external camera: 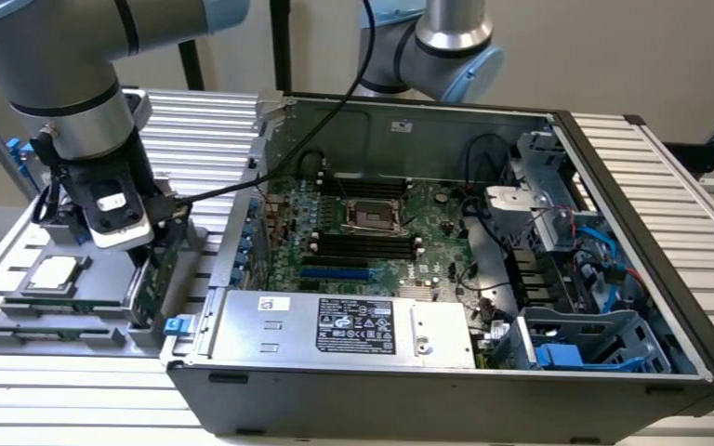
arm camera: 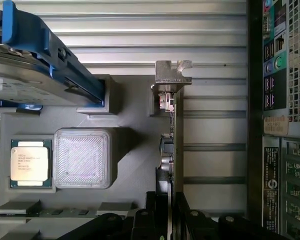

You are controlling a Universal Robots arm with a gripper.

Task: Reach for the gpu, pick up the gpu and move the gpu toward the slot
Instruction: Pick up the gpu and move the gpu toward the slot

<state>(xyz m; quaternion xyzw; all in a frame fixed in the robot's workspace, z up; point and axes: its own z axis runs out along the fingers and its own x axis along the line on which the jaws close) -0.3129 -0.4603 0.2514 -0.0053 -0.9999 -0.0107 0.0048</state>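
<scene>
Backdrop: plain cream wall (external camera: 630, 56), matt, under soft, even light. Furniture: worktable (external camera: 72, 400) of ribbed silver aluminium profiles, its slats running across the exterior view with a dull sheen. Fixtures: two black upright posts (external camera: 280, 46) at the table's far edge, against the wall.

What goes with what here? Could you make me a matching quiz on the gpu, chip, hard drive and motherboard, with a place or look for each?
Things:
A gpu
B chip
C hard drive
D motherboard

Descriptions:
1 inside the open case
2 blue side rails
3 standing on edge in the gray tray
4 small silver square, lying flat

Pairs: A-3, B-4, C-2, D-1
</scene>
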